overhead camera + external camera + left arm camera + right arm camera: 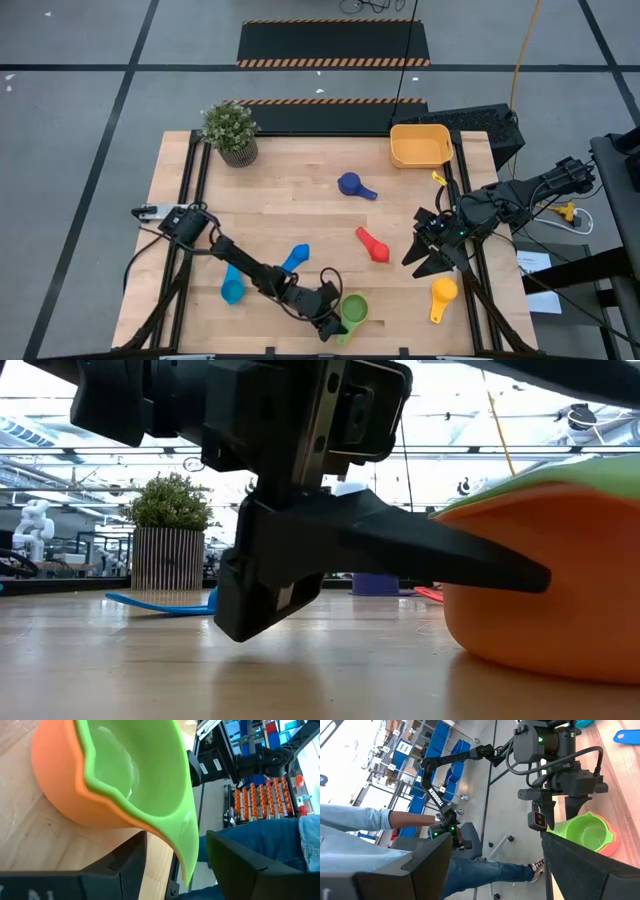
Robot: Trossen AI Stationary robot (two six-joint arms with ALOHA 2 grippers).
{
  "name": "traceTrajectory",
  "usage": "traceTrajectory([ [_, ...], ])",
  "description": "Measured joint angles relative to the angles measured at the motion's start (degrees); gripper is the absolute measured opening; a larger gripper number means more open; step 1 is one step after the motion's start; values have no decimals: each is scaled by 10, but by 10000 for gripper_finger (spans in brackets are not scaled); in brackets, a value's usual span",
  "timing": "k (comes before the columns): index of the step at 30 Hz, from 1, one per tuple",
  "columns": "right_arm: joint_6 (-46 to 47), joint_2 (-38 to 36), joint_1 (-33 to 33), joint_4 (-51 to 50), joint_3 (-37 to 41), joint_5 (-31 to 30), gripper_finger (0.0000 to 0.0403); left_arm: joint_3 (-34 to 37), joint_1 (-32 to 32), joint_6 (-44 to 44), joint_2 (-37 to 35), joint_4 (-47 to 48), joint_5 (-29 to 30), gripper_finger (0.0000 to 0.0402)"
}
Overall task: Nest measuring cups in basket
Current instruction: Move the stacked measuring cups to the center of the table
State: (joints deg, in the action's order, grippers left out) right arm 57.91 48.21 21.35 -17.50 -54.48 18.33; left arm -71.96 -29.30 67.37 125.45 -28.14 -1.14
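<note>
Seven cups [361, 187]; one basket [420, 146]; one plant [231, 131].

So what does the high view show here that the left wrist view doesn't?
Only the high view shows the basket at the table's far edge, the loose dark blue cup, red cup, yellow cup and the right gripper. Only the left wrist view shows the green cup nested in an orange cup, with its handle between the left gripper's open fingers. Both show the green cup and left gripper.
</note>
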Motion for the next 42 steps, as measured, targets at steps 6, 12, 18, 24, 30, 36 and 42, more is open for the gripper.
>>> traceTrajectory([
  [6,-6,0,0,0,0,1,304,-1,-2,18,14,-33,14,200],
  [12,-7,-1,0,-5,0,17,304,-25,-5,25,37,-61,35,200],
  [18,-20,-6,0,-10,0,17,304,-26,-5,-12,38,-60,35,169],
  [24,-32,-11,0,-10,0,16,304,-26,2,-15,38,-62,31,45],
  [30,-42,-15,0,-9,0,15,304,-26,13,-9,38,-63,52,27],
  [36,-42,-25,0,-10,0,26,304,-26,29,-9,36,-58,43,14],
  [42,-40,-37,0,-12,0,28,304,-25,64,2,9,-19,-49,14],
])
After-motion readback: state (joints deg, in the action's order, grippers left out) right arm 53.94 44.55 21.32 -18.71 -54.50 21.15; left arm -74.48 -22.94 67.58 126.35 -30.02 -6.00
